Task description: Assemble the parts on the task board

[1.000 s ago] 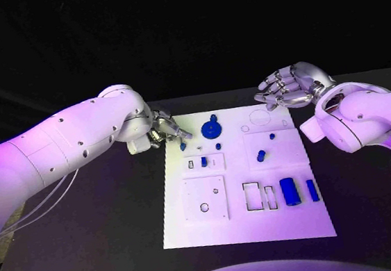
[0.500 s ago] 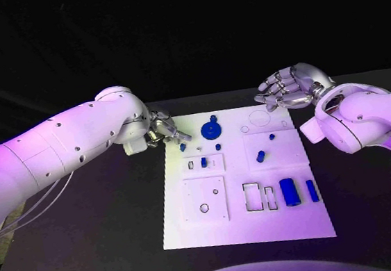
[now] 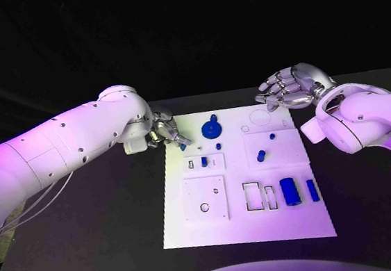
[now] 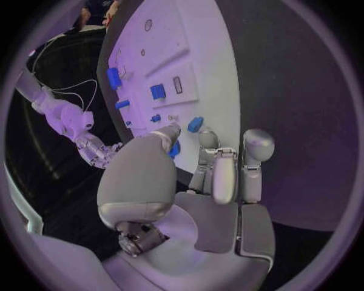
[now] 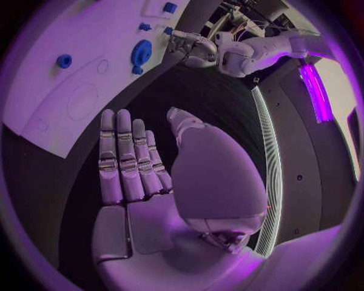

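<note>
Staying put since a second ago, the left hand (image 3: 165,133) is part open around a small blue part (image 4: 175,149); right hand (image 3: 289,88) hovers spread, empty.

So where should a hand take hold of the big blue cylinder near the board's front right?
Probably across the middle of the large blue cylinder, fingers coming from above onto its two long curved sides. It appears to lie flat, lengthwise front to back, with a slimmer blue piece close alongside.

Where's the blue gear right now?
In the head view the blue gear sits on the task board near its far edge, left of centre, just beyond the left hand fingertips.
</note>
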### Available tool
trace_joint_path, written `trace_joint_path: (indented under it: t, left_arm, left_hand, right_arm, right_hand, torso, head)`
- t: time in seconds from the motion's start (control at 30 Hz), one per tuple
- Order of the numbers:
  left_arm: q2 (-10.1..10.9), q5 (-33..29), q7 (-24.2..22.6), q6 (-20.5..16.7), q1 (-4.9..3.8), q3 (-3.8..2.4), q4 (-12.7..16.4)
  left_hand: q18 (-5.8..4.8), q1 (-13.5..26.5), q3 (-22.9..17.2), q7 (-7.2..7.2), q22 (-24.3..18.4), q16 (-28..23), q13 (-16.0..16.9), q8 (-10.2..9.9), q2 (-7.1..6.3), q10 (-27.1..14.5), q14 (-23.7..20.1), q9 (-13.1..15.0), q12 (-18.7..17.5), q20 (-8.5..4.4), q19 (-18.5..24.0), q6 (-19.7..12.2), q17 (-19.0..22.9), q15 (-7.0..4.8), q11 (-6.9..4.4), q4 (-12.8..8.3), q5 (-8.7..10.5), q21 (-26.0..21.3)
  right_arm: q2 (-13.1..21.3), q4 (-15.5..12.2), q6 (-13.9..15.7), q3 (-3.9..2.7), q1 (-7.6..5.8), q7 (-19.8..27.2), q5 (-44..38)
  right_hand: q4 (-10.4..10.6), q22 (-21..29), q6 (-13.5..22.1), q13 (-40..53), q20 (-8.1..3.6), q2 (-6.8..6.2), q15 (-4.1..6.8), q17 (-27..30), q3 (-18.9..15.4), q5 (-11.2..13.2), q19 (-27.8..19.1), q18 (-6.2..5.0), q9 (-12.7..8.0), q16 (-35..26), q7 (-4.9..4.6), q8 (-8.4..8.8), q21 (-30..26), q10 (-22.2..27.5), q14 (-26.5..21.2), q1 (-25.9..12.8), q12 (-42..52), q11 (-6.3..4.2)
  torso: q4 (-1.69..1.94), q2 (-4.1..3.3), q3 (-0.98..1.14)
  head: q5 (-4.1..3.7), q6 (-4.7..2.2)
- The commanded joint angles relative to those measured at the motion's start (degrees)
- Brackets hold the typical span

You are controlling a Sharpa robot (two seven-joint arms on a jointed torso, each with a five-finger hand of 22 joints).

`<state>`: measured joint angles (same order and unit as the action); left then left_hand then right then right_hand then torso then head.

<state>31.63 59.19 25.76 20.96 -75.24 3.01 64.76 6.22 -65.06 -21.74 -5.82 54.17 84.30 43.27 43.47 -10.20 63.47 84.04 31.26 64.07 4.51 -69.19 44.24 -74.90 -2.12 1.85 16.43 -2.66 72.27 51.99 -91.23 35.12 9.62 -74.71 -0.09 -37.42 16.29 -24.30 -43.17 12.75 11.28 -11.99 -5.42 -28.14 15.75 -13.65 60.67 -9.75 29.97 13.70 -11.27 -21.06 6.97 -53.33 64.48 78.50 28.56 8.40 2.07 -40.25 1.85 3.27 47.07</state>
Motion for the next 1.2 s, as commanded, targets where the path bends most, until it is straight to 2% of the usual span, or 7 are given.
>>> trace_joint_path:
  t: [0.03, 0.37, 0.57, 0.63, 1.0, 1.17, 1.2]
  left_arm:
    - [-0.25, 1.01, -0.41, 2.77, -0.01, -0.04, -0.04]
    - [-0.53, 0.85, -0.19, 2.47, -0.01, -0.04, -0.13]
    - [-0.55, -1.22, -0.01, 2.38, -0.01, -0.04, -0.4]
    - [-0.53, -1.69, -0.02, 2.35, -0.01, -0.04, -0.48]
    - [-0.54, -3.64, -0.1, 2.43, -0.02, -0.05, -0.6]
    - [-0.47, -4.93, -0.17, 2.44, -0.02, -0.04, -0.67]
    - [-0.41, -5.34, -0.17, 2.37, -0.02, -0.04, -0.66]
  left_hand:
    - [1.04, -0.61, 0.39, -0.05, 0.06, -0.17, 0.01, 0.15, -0.04, -0.2, 0.68, -0.08, 0.15, -0.01, 0.34, 0.17, -0.09, 0.32, -0.16, -0.08, -0.31, -0.15]
    - [1.02, -0.87, 0.51, -0.01, 0.23, -0.12, 0.17, 0.2, 0.62, -0.03, 0.73, -0.2, 0.32, -0.01, 0.24, 0.4, -0.2, 0.31, -0.18, 0.08, -0.32, -0.06]
    - [1.01, -2.43, 0.32, 0.11, 0.34, -0.08, 0.01, 0.14, 2.06, -0.02, 0.77, -0.5, 0.34, -0.07, 0.16, 0.56, -0.23, 0.21, -0.3, -0.13, -0.32, 0.02]
    - [1.02, -4.44, -0.51, 0.26, 0.35, -0.07, -0.03, 0.1, 3.34, -0.03, 0.77, -0.72, 0.35, -0.16, 0.17, 0.56, -0.22, 0.09, -0.45, -0.56, -0.31, 0.02]
    - [1.01, -8.43, -2.6, 0.5, 0.44, -0.09, -0.38, 0.13, 5.18, -0.21, 0.74, -1.16, 0.23, -0.34, 0.19, 0.55, -0.13, -0.1, -0.67, -1.48, -0.31, 0.04]
    - [0.99, -11.7, -5.85, 0.82, 0.6, -0.08, -0.62, 0.47, 6.67, -0.26, 0.75, -1.22, 0.06, -0.56, 0.14, 0.26, -0.13, -0.36, -0.97, -3.35, -0.3, 0.12]
    - [1.01, -13.34, -8.97, 0.66, 0.68, -0.06, -0.83, 0.8, 7.07, -0.25, 0.78, -1.11, -0.16, -0.7, 0.14, -0.32, -0.17, -0.46, -0.99, -4.96, -0.32, 0.17]
  right_arm:
    - [-0.07, 0.0, -0.39, -0.01, 0.06, 0.53, -0.43]
    - [-0.12, 0.02, -0.37, -0.01, 0.08, 0.54, -0.43]
    - [-0.11, 0.0, -0.39, -0.01, 0.09, 0.52, -0.43]
    - [-0.11, -0.01, -0.4, -0.01, 0.09, 0.52, -0.43]
    - [-0.1, -0.01, -0.54, -0.01, 0.09, 0.42, -0.43]
    - [-0.09, 0.01, -0.58, -0.01, 0.09, 0.39, -0.43]
    - [-0.08, 0.02, -0.58, -0.01, 0.09, 0.39, -0.43]
  right_hand:
    - [0.04, 0.09, 0.47, -0.09, 0.34, 0.22, -0.07, 0.07, -0.25, 0.03, -0.08, -0.66, -0.09, -0.29, -1.35, -0.37, -0.3, 0.15, -0.18, 0.16, -0.24, 0.3]
    - [0.04, 0.09, 0.47, -0.09, 0.34, 0.22, -0.07, 0.07, -0.25, 0.03, -0.08, -0.66, -0.09, -0.29, -1.35, -0.37, -0.3, 0.15, -0.18, 0.16, -0.24, 0.3]
    - [0.04, 0.09, 0.47, -0.09, 0.34, 0.22, -0.07, 0.07, -0.25, 0.03, -0.08, -0.66, -0.09, -0.29, -1.35, -0.37, -0.3, 0.15, -0.18, 0.16, -0.24, 0.3]
    - [0.04, 0.09, 0.47, -0.09, 0.34, 0.22, -0.07, 0.07, -0.25, 0.03, -0.08, -0.66, -0.09, -0.29, -1.35, -0.37, -0.3, 0.15, -0.18, 0.16, -0.24, 0.3]
    - [0.04, 0.09, 0.47, -0.09, 0.34, 0.22, -0.07, 0.07, -0.25, 0.03, -0.08, -0.66, -0.09, -0.29, -1.35, -0.37, -0.3, 0.15, -0.18, 0.16, -0.24, 0.3]
    - [0.04, 0.09, 0.47, -0.09, 0.34, 0.22, -0.07, 0.07, -0.25, 0.03, -0.08, -0.66, -0.09, -0.29, -1.35, -0.37, -0.3, 0.15, -0.18, 0.16, -0.24, 0.3]
    - [0.04, 0.09, 0.47, -0.09, 0.34, 0.22, -0.07, 0.07, -0.25, 0.03, -0.08, -0.66, -0.09, -0.29, -1.35, -0.37, -0.3, 0.15, -0.18, 0.16, -0.24, 0.3]
  torso:
    - [0.03, 0.0, 0.02]
    - [-0.03, -0.05, 0.02]
    - [0.02, -0.07, 0.04]
    - [0.03, -0.08, 0.04]
    - [-0.02, -0.03, 0.01]
    - [0.0, 0.01, 0.04]
    - [-0.01, 0.01, 0.03]
  head:
    - [0.04, 0.0]
    - [0.09, -0.05]
    - [0.05, 0.04]
    - [0.03, 0.07]
    - [-0.03, 0.26]
    - [0.0, 0.29]
    - [0.0, 0.29]
